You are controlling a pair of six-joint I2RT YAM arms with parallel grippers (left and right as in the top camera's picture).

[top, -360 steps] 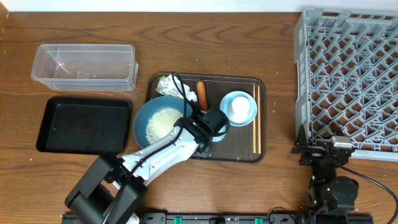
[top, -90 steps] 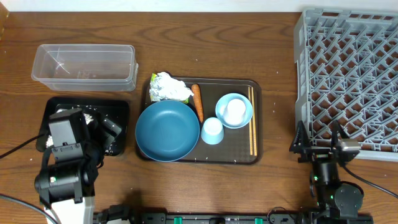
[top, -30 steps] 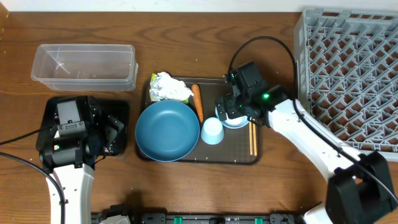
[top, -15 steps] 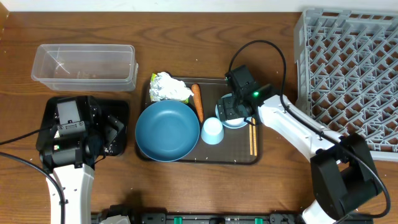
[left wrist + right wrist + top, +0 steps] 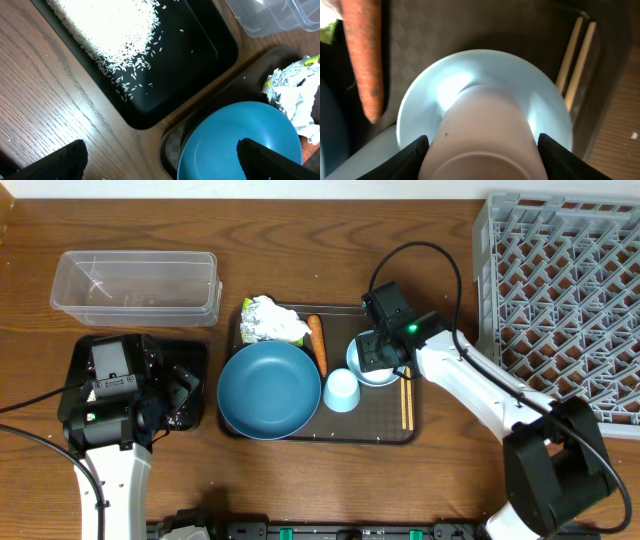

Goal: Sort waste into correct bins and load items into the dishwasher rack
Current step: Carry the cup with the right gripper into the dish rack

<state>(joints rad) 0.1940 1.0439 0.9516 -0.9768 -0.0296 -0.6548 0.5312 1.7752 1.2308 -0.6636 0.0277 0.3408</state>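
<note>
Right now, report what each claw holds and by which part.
Left claw: open, nothing held. Right claw straddles the sides of the white object in the small light-blue bowl; a firm grip cannot be told.

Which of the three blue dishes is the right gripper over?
The small light-blue bowl beside the chopsticks: the right gripper sits over it. The large blue bowl and the light-blue cup are uncovered.
</note>
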